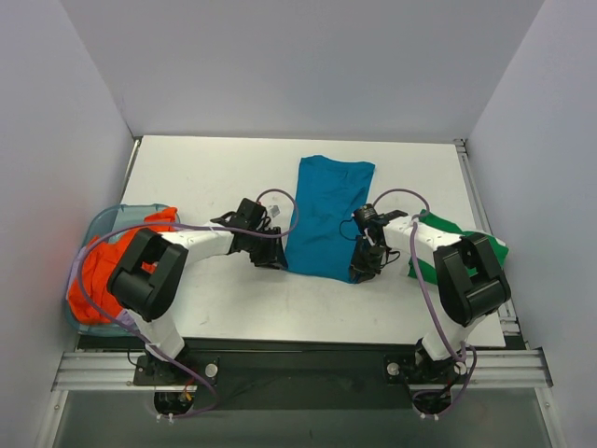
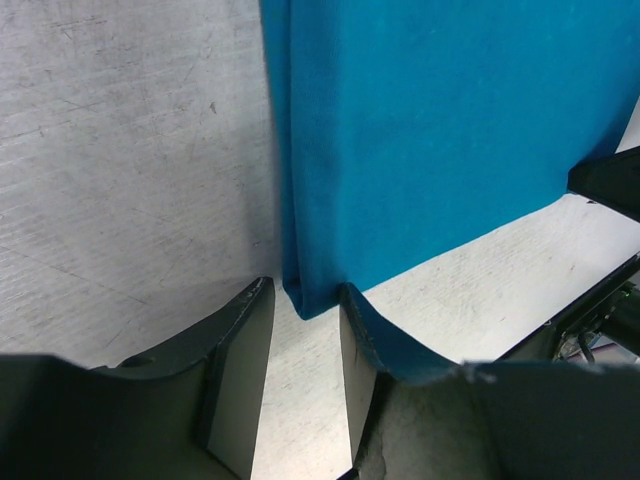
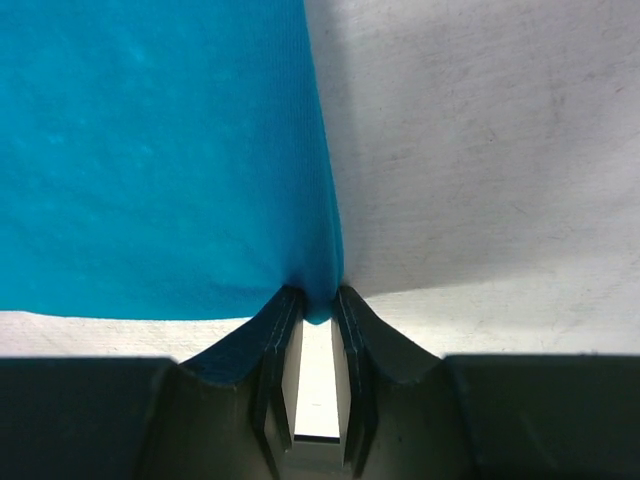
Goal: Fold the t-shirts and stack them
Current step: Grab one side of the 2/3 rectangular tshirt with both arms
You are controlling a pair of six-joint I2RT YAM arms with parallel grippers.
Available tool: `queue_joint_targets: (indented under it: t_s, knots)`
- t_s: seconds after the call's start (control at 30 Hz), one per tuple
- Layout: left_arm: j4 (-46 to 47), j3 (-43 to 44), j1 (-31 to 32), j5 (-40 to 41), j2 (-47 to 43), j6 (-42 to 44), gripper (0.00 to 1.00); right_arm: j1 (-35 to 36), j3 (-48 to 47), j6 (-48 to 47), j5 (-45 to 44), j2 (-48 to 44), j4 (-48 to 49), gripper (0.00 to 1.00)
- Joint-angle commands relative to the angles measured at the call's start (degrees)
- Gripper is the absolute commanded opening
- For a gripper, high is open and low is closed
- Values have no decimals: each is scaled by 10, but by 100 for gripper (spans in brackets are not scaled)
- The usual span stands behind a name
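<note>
Both arms are bent inward, wrists low at mid-tabletop [image 1: 205, 177]. The teal t-shirt [image 1: 326, 215] lies flat there, a long strip. Fingers of the left tool [image 1: 270, 258] sit apart around its near-left corner. The right tool [image 1: 360, 271] is clamped on the near-right corner.

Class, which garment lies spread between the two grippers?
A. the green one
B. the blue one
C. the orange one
B: the blue t-shirt lies mid-table with the left gripper and right gripper at its near corners; the orange clothes sit in the bin at left, the green shirt at right.
</note>
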State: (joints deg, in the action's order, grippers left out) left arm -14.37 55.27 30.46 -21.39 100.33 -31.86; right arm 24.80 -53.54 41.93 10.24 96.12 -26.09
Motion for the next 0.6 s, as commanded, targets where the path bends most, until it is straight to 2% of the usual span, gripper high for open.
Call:
queue_joint_targets:
  t_s: [0.0, 0.1, 0.13, 0.17, 0.2, 0.23, 0.27, 0.57]
  knots:
    - [15, 20, 3, -8, 10, 8, 42, 1, 4, 2, -17, 14, -27, 18]
    - [18, 17, 5, -16, 15, 5, 36, 1, 2, 5, -18, 15, -29, 14]
    - [19, 15, 7, -23, 17, 2, 27, 1, 2, 6, -18, 16, -28, 9]
    - [22, 11, 7, -27, 18, 1, 22, 1, 1, 8, -18, 17, -31, 6]
    - [25, 8, 7, -30, 18, 0, 15, 1, -1, 7, -18, 18, -33, 5]
    - [25, 5, 7, -31, 18, 0, 5, 1, -1, 9, -18, 19, -34, 3]
    - [22, 0, 7, -30, 16, 0, 0, 1, -2, 8, -19, 19, -36, 2]
    - [-13, 1, 5, 18, -18, 12, 0, 3, 2, 9, -37, -9, -64, 0]
